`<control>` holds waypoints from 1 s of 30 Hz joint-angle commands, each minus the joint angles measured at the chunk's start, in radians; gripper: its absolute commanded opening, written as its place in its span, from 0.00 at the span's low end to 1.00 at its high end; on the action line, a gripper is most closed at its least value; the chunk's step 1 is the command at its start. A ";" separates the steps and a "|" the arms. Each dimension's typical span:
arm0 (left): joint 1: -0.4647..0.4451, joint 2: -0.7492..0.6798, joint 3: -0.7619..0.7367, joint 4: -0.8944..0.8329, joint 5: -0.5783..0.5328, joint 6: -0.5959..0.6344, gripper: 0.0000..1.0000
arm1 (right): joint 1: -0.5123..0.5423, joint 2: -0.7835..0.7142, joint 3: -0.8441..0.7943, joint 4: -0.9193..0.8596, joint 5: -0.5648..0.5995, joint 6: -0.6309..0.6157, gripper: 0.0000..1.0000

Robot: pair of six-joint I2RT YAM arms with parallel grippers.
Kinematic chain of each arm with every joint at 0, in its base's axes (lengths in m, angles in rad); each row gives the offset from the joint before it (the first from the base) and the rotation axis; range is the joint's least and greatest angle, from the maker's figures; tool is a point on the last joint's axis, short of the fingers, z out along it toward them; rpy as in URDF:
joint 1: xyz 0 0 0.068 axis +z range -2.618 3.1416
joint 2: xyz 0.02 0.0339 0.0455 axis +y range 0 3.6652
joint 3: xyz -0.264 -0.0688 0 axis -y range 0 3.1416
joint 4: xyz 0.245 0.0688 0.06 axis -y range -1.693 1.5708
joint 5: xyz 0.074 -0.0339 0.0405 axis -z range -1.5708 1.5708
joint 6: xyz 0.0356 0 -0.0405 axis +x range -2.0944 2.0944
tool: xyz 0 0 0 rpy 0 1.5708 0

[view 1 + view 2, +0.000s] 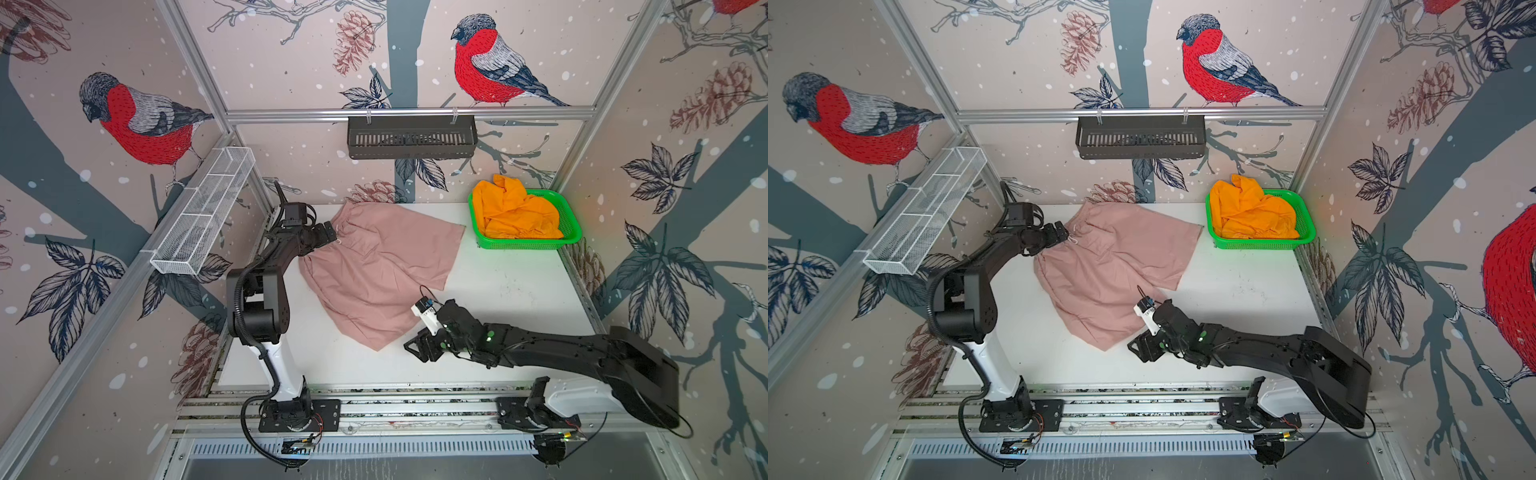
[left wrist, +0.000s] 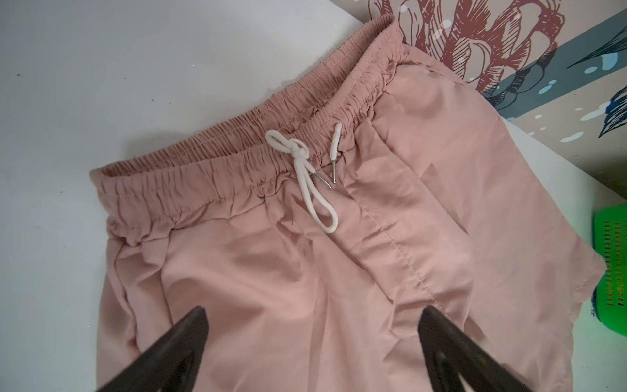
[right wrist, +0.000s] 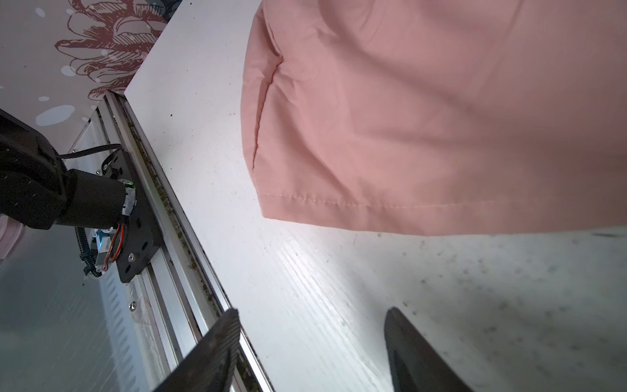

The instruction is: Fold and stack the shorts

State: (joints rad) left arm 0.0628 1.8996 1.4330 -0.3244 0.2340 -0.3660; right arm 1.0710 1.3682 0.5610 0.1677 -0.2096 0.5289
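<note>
Laying-out stage: pink shorts [image 1: 374,270] flat on the scuffed white bench [image 1: 507,291], not yet folded; orange shorts [image 1: 515,212] heaped in the green basket [image 1: 571,239], far right. Over the waistband [image 2: 237,159], left tool [image 1: 329,233] spread; beside the near hem [image 3: 373,210], right tool [image 1: 415,347] spread, both empty. Next, probably: pinch hem, carry towards waistband. Bird-and-pinecone wallpaper [image 1: 137,120] all round.

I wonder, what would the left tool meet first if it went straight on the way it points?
Most likely the pink shorts, just below their white drawstring; the open left tool hangs over them, at unclear height.
</note>
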 commanded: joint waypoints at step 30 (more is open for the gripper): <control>0.030 -0.169 -0.188 0.045 0.065 -0.002 0.97 | 0.009 0.354 0.208 -0.076 -0.046 0.093 0.00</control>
State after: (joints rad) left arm 0.0944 1.7557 1.2514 -0.3016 0.2619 -0.3607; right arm 1.0679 1.7691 0.8059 0.2230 -0.2981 0.6479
